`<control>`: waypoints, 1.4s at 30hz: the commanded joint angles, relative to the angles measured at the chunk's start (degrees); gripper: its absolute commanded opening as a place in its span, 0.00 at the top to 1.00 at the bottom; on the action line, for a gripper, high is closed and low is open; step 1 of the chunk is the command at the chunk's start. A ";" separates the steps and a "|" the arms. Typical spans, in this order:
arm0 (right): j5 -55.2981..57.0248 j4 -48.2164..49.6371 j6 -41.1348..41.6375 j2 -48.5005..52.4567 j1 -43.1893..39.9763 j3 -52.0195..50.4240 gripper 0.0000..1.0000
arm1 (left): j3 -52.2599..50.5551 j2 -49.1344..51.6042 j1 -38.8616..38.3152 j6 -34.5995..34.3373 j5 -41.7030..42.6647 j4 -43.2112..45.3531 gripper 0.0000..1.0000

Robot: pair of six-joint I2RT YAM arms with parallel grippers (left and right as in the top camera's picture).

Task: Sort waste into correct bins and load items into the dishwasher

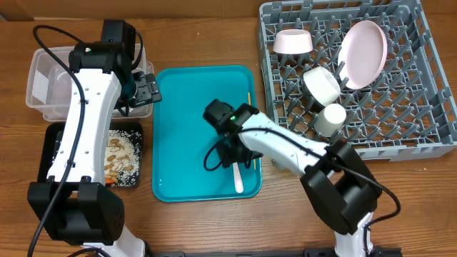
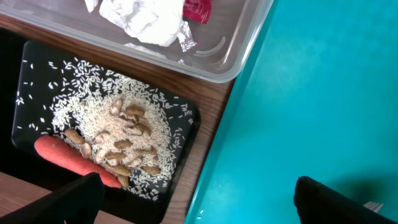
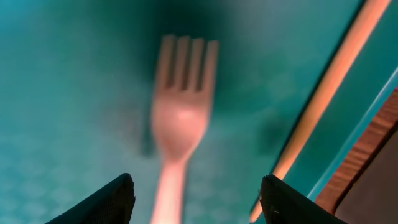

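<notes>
Fork (image 3: 180,124), white plastic and blurred in the right wrist view, lies flat on the teal tray (image 1: 178,107), tines pointing away from the camera. We see it between the two fingers of the right gripper (image 3: 198,190), which stand spread on either side of the handle, touching nothing. Just beside it a thin chopstick (image 3: 329,93) runs along the tray's edge. Further out, the left gripper (image 1: 148,86) hangs wide open over the tray's left rim, near the clear tub (image 2: 236,56) holding a crumpled napkin (image 2: 146,22) and red wrapper (image 2: 198,9), and the black tray (image 2: 37,62) with rice (image 2: 93,118) and a carrot (image 2: 68,158). Across the table, the grey rack (image 1: 428,107) carries a plate (image 1: 364,53), bowls and a cup
</notes>
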 commanded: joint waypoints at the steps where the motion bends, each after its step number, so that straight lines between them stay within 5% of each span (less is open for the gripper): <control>1: -1.64 0.00 0.26 -0.07 -1.20 0.83 0.34 | 1.38 -1.79 -0.02 -0.59 -0.76 -0.17 0.00; 15: -2.86 -0.11 -2.78 0.22 -0.13 2.91 0.35 | 1.38 -1.79 -0.02 -0.59 -0.76 -0.17 0.00; 17: -2.89 0.76 -3.04 0.22 -0.09 3.15 0.28 | 1.38 -1.79 -0.02 -0.59 -0.76 -0.17 0.00; 19: -4.98 2.99 -3.43 0.26 -0.09 2.91 0.02 | 1.38 -1.79 -0.02 -0.59 -0.76 -0.17 0.00; 24: -20.96 7.50 -14.16 0.35 -0.09 2.51 0.00 | 1.38 -1.79 -0.02 -0.59 -0.76 -0.17 0.00; 33: -4.07 2.56 7.85 0.66 -0.22 2.67 0.04 | 1.38 -1.79 -0.02 -0.59 -0.76 -0.17 0.00; 42: -2.58 -1.77 8.24 0.66 -0.37 2.64 0.00 | 1.38 -1.79 -0.02 -0.59 -0.76 -0.15 0.00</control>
